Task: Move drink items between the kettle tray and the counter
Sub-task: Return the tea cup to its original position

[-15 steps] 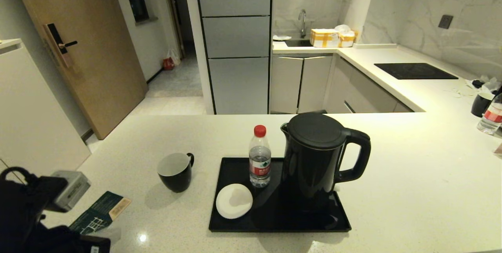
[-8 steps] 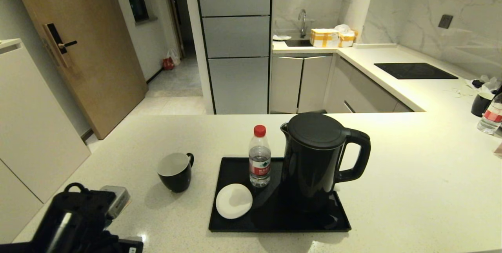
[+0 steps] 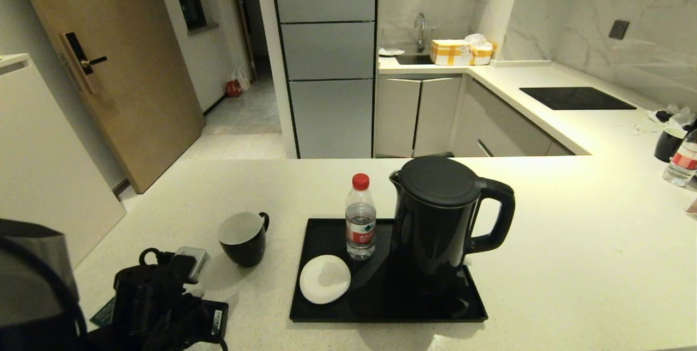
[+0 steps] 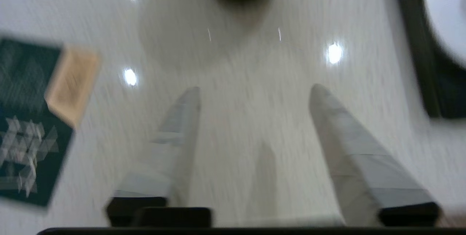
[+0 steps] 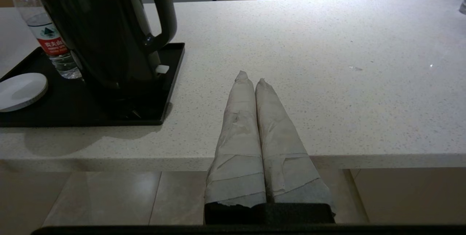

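We see the left claw (image 4: pixel 255 89) hanging over the counter (image 3: pixel 572 253) with its two fingers spread wide and nothing between them. Just ahead of its tips stands the mug (image 3: pixel 243 238) on the bare counter, apart from the fingers. A dark green leaflet (image 4: pixel 29 118) lies flat to one side of the claw, and the tray (image 3: pixel 392 307) lies off to the other side, with the white saucer (image 3: pixel 325 278) on its near corner. Further along the tray stand the bottle (image 3: pixel 360 223) and the kettle (image 3: pixel 441 215), both upright.

The right claw (image 5: pixel 251 76) rests at the counter's near edge, beside the tray's kettle end, its fingers pressed together and holding nothing.
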You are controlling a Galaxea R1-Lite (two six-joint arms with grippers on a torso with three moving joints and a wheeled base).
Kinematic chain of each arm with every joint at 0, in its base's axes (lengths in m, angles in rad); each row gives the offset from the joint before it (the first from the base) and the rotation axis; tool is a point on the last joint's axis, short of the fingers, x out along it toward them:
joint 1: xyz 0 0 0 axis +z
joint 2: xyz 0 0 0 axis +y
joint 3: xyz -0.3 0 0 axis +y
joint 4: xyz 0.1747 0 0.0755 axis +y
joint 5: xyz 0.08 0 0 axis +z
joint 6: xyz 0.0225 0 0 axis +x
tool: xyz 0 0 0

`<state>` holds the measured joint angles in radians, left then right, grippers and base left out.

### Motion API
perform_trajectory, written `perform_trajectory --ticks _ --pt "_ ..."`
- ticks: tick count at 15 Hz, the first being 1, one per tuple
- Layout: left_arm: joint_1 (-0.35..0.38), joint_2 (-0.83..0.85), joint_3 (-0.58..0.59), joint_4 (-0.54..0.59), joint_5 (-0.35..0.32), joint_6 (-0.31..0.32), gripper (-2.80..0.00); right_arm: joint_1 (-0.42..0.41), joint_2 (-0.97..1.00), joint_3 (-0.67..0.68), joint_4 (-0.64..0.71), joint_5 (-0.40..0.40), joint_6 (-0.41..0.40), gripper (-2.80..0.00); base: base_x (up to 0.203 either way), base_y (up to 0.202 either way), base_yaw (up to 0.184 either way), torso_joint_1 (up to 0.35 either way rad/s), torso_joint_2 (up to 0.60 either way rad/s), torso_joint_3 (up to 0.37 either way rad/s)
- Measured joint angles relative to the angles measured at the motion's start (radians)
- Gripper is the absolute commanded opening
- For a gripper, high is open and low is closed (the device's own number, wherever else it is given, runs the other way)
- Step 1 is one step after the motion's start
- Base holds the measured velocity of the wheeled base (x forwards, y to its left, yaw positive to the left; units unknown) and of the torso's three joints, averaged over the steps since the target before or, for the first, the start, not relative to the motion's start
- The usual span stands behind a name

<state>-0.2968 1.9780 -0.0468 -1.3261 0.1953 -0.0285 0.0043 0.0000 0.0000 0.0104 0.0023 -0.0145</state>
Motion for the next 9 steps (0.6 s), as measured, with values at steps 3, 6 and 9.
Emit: perform_trajectory --ticks 3,6,9 --pt "0.013 0.076 -0.005 -0.190 0.009 0.022 0.00 0.000 0.000 0.000 0.000 0.000 0.000 -2.80 0.000 0.000 0.000 0.000 0.00 0.000" --pt "-0.003 0.107 -0.078 -0.195 -0.012 0.030 0.00 0.000 0.000 0.000 0.000 0.000 0.000 -2.80 0.000 0.000 0.000 0.000 0.00 0.000" --pt "-0.009 0.170 -0.130 -0.195 -0.015 0.054 0.00 0.000 0.000 0.000 0.000 0.000 0.001 -2.80 0.000 0.000 0.000 0.000 0.00 0.000"
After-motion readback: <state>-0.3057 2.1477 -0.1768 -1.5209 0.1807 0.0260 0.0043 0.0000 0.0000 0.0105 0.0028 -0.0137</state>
